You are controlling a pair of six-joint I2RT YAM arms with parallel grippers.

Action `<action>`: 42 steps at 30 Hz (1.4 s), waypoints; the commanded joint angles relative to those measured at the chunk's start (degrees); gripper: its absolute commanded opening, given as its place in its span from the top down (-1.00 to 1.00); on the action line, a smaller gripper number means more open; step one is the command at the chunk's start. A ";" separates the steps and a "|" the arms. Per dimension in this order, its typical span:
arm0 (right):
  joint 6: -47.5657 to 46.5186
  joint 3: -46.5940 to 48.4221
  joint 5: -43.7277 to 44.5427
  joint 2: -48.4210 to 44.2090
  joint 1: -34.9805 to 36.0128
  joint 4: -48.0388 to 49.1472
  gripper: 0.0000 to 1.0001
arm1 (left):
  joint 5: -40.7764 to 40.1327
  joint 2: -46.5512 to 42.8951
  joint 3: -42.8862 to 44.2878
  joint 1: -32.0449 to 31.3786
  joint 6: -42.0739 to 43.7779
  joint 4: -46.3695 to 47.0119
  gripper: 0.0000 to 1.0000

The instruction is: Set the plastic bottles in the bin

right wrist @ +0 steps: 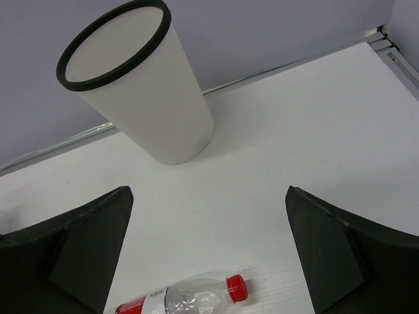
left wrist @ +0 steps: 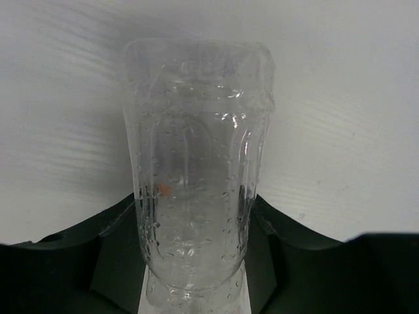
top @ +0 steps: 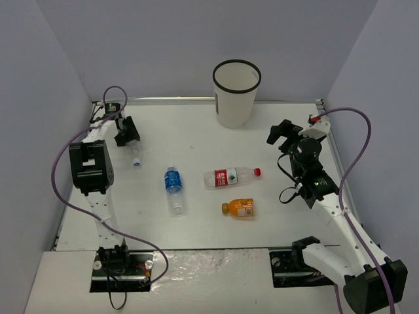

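My left gripper is at the far left, shut on the plain clear bottle, its dark fingers against both of the bottle's sides. The blue-label bottle, the red-label bottle and the short orange bottle lie on the table's middle. The white bin with a black rim stands at the back centre. My right gripper is open and empty, right of the bin, above the table. The short dark-label bottle is out of view.
Grey walls close the table at the back and both sides. A metal rail runs along the back edge. Purple cables loop off both arms. The arm bases sit at the near edge.
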 commanded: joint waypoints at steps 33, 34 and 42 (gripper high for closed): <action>3.84 9.86 -50.29 21.67 17.55 32.32 -1.00 | -14.25 -55.19 -32.23 -43.04 -7.93 44.45 1.00; 3.95 10.74 -49.95 22.70 18.28 32.57 -1.00 | -14.45 -55.44 -32.48 -43.27 -8.51 44.04 1.00; 4.25 14.79 -40.77 29.75 22.31 31.81 -0.28 | -15.26 -56.81 -35.01 -45.34 -9.44 44.08 0.99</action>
